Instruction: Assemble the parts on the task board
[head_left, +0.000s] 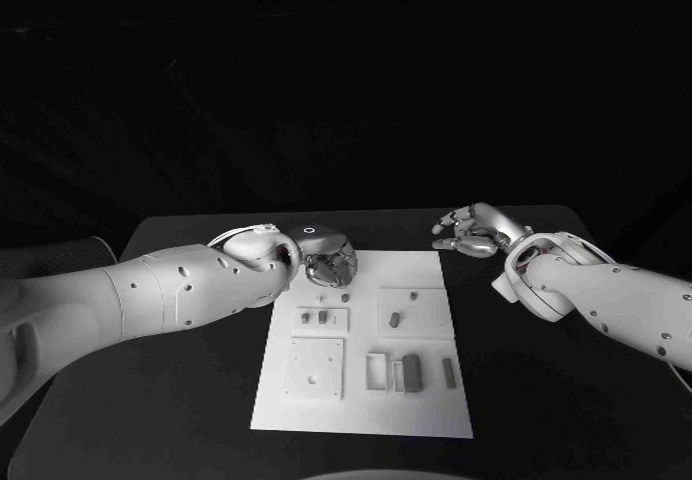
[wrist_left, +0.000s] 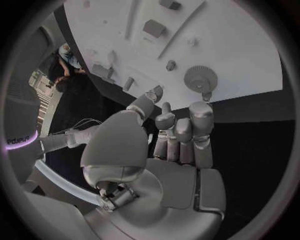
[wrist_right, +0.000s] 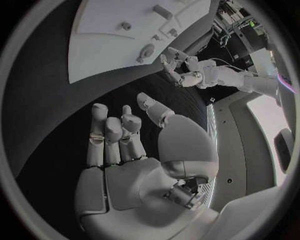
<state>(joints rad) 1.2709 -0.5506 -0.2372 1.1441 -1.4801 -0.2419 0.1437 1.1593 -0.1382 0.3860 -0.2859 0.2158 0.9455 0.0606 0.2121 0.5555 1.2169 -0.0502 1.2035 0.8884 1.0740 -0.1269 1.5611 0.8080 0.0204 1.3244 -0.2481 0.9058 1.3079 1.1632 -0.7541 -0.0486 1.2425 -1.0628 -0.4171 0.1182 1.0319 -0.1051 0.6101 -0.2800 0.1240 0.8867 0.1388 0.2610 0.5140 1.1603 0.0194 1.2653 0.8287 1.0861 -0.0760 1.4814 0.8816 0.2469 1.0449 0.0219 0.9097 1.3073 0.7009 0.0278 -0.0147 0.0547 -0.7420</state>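
Head view – task board: the white task board (head_left: 364, 350) lay flat in the middle of the black table (head_left: 173, 400), its long side running away from the robot.
Head view – parts: small grey parts sat on the board: a dark upright block (head_left: 411, 372) and a thin bar (head_left: 449, 372) beside a white slotted holder near the right front, a short peg (head_left: 394, 320) in a square recess further back, and two small pieces (head_left: 322, 318) in the recess to its left.
Head view – left hand: the left hand (head_left: 329, 264) hung over the far left corner of the board, fingers curled downward; whether anything sat in them could not be told from here.
Head view – right hand: the right hand (head_left: 470, 230) was off the board, above the bare table beyond its far right corner, fingers loosely bent and apart, holding nothing.

Left wrist view – left hand: the fingers (wrist_left: 181, 132) lay side by side, extended toward the board edge, thumb set apart from them; nothing was gripped.
Left wrist view – gear: a round toothed gear (wrist_left: 200, 78) lay flat on the board just past the fingertips, a small round peg (wrist_left: 170, 65) near it.

Right wrist view – right hand: the palm (wrist_right: 134, 175) was open, fingers spread, over dark table.
Right wrist view – board: the board's corner (wrist_right: 100, 60) lay well beyond the fingertips, and the left hand (wrist_right: 181, 70) was poised at its edge next to the gear (wrist_right: 147, 50).
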